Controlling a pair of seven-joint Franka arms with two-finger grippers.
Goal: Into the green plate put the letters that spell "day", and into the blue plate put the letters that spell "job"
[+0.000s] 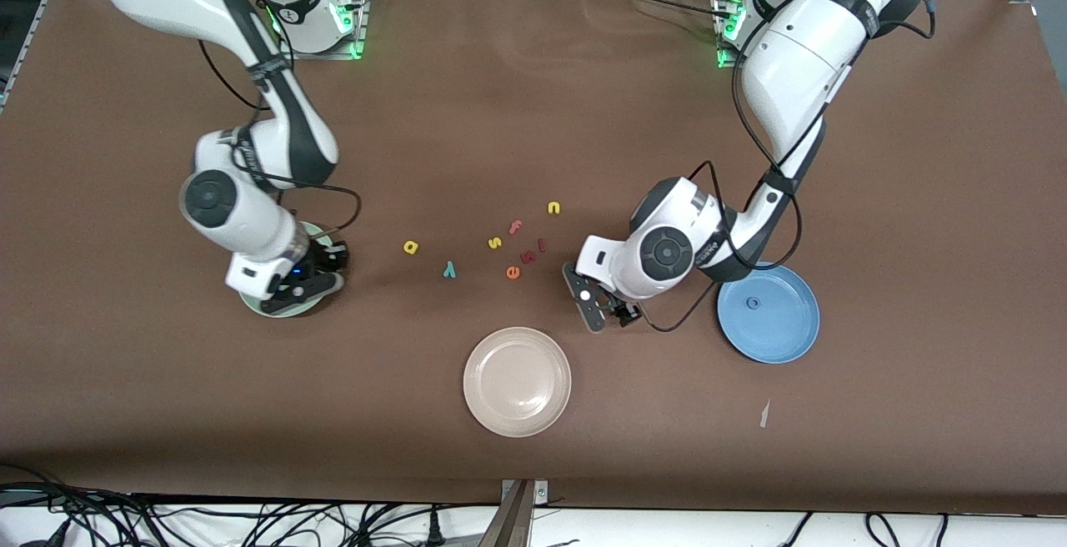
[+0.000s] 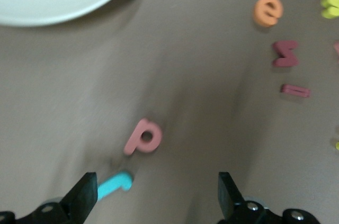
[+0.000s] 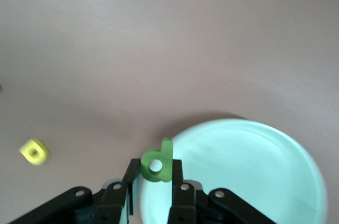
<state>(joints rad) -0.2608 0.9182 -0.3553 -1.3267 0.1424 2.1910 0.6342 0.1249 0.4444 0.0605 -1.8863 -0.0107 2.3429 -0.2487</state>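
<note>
Front view:
- Over the green plate: right gripper (image 1: 304, 278) hangs above the round pale mint-green plate with shallow rim (image 1: 275, 307), toward the right arm's end of the table; arm covers most of the plate.
- Mid-table letters: tiny yellow foam "a" (image 1: 410, 247) and teal foam "y" (image 1: 449, 269) lie loose, apart from each other, w/ the yellow "s" (image 1: 495, 242), yellow "u" (image 1: 553, 208) and orange "e" (image 1: 513, 272) nearby.
- Blue plate: round medium-blue plate w/ shallow rim (image 1: 788, 347), toward the left arm's end; small blue ring "o" (image 1: 753, 303) already in it.
- Left gripper (image 1: 604, 309): low over bare table between the round beige plate (image 1: 517, 381) and the blue plate.

Left wrist view:
- Fingers: spread wide, nothing between them.
- Targets: pinkish-red foam "p" (image 2: 143, 136) flat on the table, teal hook-shaped "j" (image 2: 114, 185) just beside it, close by one fingertip (image 2: 85, 195).

Right wrist view:
- Grip: fingers pinch the dark green foam "d" (image 3: 158, 161) upright, stem up, at the plate's rim.

Handling (a judgement):
- Feel: foam looks v. light, soft, squashy (not fragile); may cling to pads on release.
- Where to hold: across flat faces or stem; "p" at its straight stem, "j" across the shank. Both lie thin and flat, so tips must go down to the cloth.
</note>
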